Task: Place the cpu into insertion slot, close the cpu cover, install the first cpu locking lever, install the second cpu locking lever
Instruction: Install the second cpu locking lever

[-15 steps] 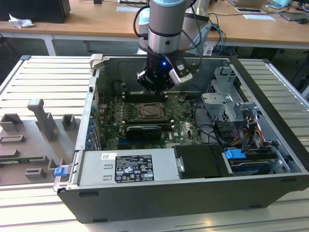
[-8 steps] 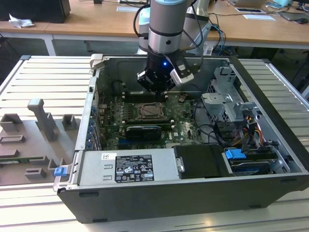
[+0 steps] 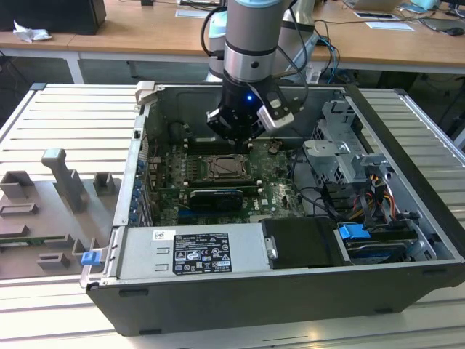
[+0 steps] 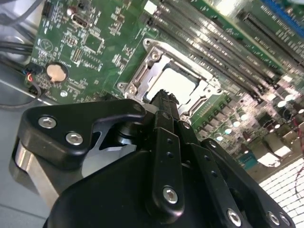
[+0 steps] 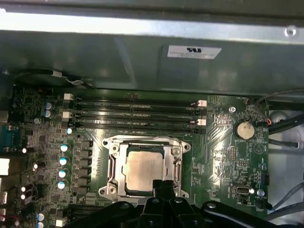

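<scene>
Matt pale metal cpu (image 5: pixel 145 171), shiny silver metal cpu cover (image 5: pixel 176 164), glossy green circuit board (image 5: pixel 223 142), black matt fingers (image 5: pixel 164 189).

**Bright room, glare on the board**

Even room light washes the exterior view, and a small blue lamp glows on the gripper (image 3: pixel 236 131). In the second wrist view, glare blows out the cpu and a far corner, while the close black fingers (image 4: pixel 166 142) sit soft. In the first wrist view the case wall (image 5: pixel 142 52) carries a bright streak, and the board below is dimmer, slightly hazy.
</scene>
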Action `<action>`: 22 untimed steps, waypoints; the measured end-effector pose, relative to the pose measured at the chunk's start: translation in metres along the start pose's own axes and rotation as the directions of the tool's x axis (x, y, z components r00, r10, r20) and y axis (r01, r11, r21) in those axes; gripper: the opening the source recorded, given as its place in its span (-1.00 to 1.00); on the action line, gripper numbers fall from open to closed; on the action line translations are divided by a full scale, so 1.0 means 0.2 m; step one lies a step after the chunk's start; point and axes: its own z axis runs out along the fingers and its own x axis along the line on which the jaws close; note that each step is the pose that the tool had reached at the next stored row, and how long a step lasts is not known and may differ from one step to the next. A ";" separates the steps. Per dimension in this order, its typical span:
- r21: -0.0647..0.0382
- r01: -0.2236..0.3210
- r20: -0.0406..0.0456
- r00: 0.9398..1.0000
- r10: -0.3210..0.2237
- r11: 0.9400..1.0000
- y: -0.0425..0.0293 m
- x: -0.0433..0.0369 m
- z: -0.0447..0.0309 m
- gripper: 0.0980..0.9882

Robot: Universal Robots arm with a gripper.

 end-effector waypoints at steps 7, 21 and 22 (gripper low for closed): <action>-0.011 0.000 -0.002 1.000 0.000 1.000 -0.078 0.003 -0.005 -0.98; -0.094 0.000 -0.002 1.000 0.000 0.996 -0.202 0.009 -0.008 -0.98; -0.095 0.000 -0.002 1.000 0.000 0.996 -0.213 0.009 -0.008 -0.98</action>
